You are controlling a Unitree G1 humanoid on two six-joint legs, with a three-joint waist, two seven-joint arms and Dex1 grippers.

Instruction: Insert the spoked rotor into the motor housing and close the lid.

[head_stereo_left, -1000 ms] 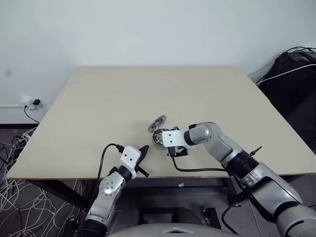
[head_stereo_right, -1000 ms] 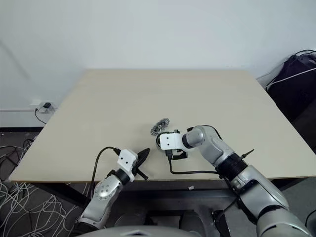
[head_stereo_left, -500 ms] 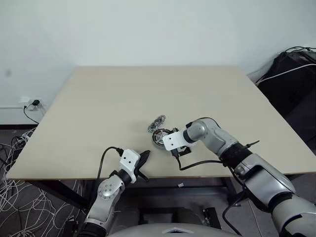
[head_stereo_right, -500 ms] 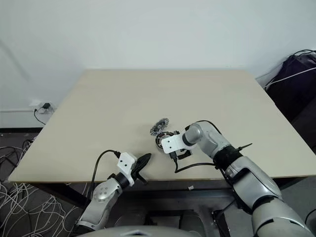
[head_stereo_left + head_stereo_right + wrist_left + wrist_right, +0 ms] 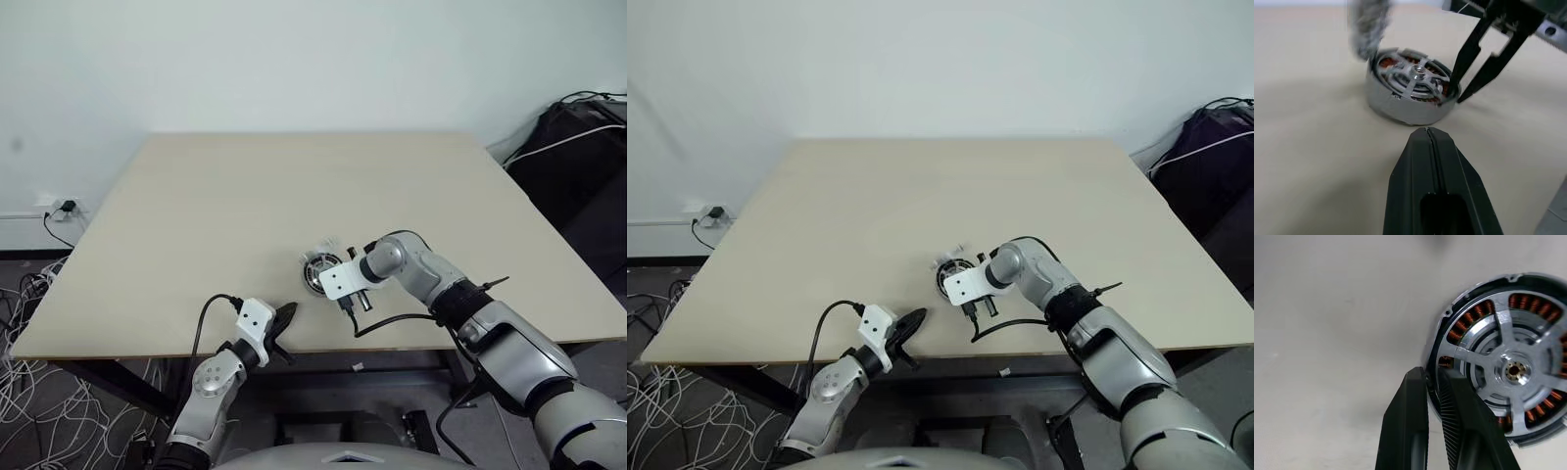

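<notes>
R claw (image 5: pixel 1432 377) clamped on rim of motor housing (image 5: pixel 1498 357), which sits on counter (image 5: pixel 225 206). L claw (image 5: pixel 1426 134) closed, empty, near housing.

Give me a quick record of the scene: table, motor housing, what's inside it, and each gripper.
table: beige, housing near its front edge
motor housing: upright, uncovered, copper windings showing
inside: silver spoked piece with a centre hub
left gripper: fingers shut, empty, aimed at the housing, not touching it
right gripper: fingers closed on the housing's rim
</notes>
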